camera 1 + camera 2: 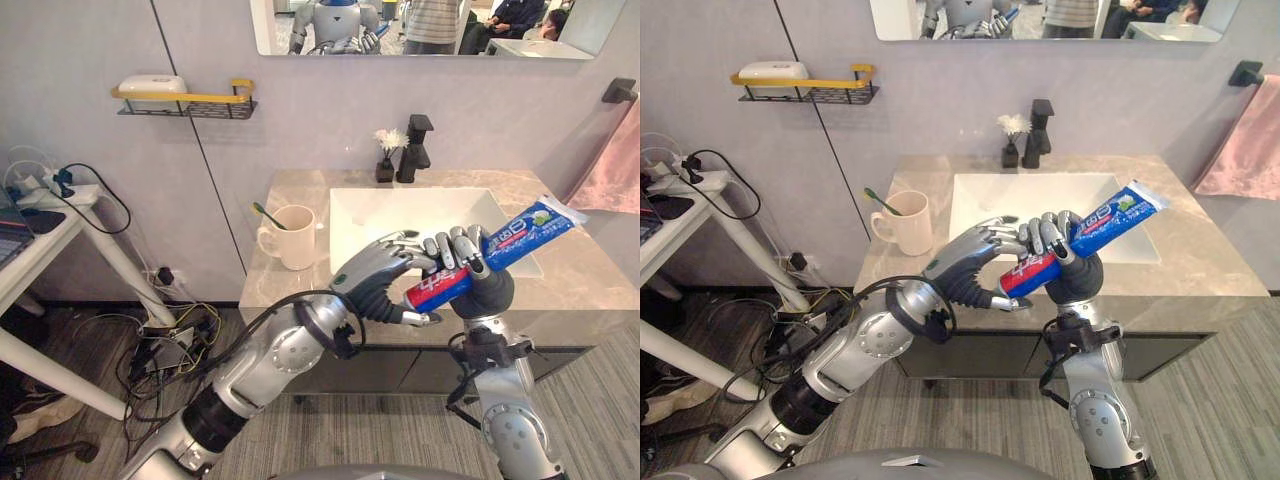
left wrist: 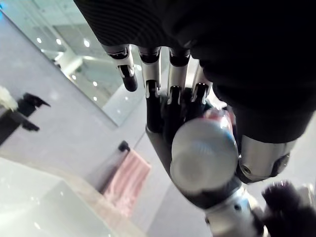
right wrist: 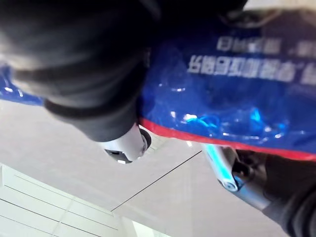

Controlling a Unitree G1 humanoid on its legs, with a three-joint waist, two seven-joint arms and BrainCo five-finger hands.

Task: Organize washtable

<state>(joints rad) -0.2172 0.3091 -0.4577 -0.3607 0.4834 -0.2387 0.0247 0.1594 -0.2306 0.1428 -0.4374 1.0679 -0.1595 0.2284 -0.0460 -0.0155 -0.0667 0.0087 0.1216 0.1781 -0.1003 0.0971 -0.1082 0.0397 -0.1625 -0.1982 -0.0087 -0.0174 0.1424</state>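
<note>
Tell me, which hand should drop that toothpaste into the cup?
Right, probably. The cup stands on the robot's left of the sink, but the left hand is opening at the cap end of the toothpaste tube. The right hand, gripping the tube, would have to reach across.

Glossy plastic toothpaste tube (image 1: 515, 238); smooth polished stone countertop (image 1: 585, 265)

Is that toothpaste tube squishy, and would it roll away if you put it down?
Probably squishy: the toothpaste tube sticks out straight past the right hand's curled fingers, so it seems fairly full. Its far end is crimped flat, so it likely won't roll far. Its glossy skin could be slippery.
</note>
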